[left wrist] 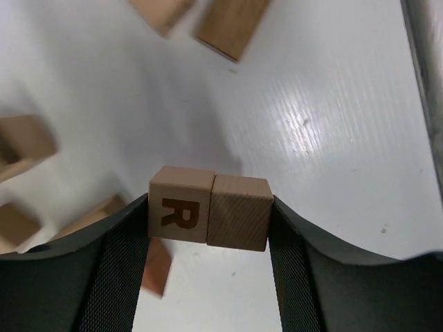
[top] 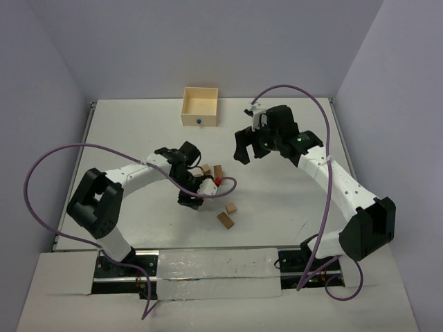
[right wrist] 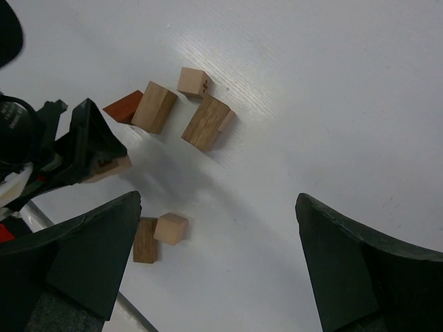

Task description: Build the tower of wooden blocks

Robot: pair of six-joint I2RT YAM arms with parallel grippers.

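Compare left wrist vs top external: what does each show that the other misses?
Left wrist only: the two cubes gripped side by side, one stamped R, one plain. Top external only: the box at the far edge, and the right pincer, open and holding nothing. Both: the left pincer and loose blocks on the table.

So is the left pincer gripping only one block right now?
No, the left pincer clamps two blocks side by side between its fingers: an R cube and a plain cube.
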